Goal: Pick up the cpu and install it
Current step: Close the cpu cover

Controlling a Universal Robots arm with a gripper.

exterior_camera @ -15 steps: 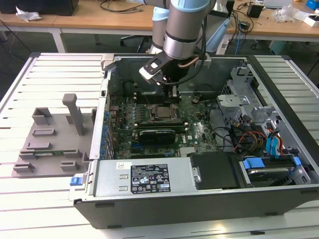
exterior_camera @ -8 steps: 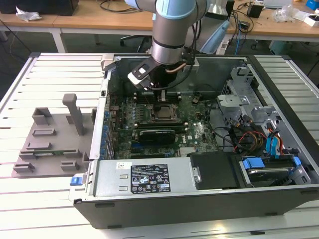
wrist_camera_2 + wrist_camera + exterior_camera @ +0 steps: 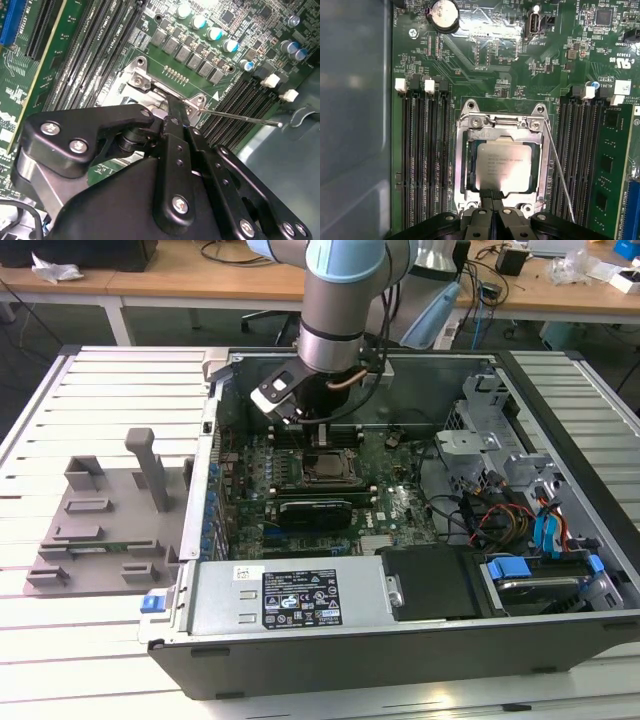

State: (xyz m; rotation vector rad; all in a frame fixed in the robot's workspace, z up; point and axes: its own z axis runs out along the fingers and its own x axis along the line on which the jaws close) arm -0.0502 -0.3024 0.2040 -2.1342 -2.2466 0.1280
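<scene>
The cpu [image 3: 504, 164], a flat square chip with a silvery top, lies inside the open metal socket frame [image 3: 462, 165] on the green motherboard. In the first wrist view my gripper [image 3: 492, 194] is shut, its two black fingers pressed together with no gap, and their tips are at the chip's edge. I cannot tell whether they touch it. In the second wrist view the gripper [image 3: 170, 107] points down at the socket and hides the chip. In the exterior view the arm reaches into the computer case, with the gripper [image 3: 322, 435] just above the socket [image 3: 325, 468].
The thin socket lever [image 3: 560, 170] stands out beside the frame. Memory slots [image 3: 422, 150] flank the socket on both sides. A black card [image 3: 315, 512], the power supply [image 3: 290, 598] and drive cables [image 3: 500, 520] fill the case. A grey plastic tray [image 3: 100, 515] sits on the slatted table.
</scene>
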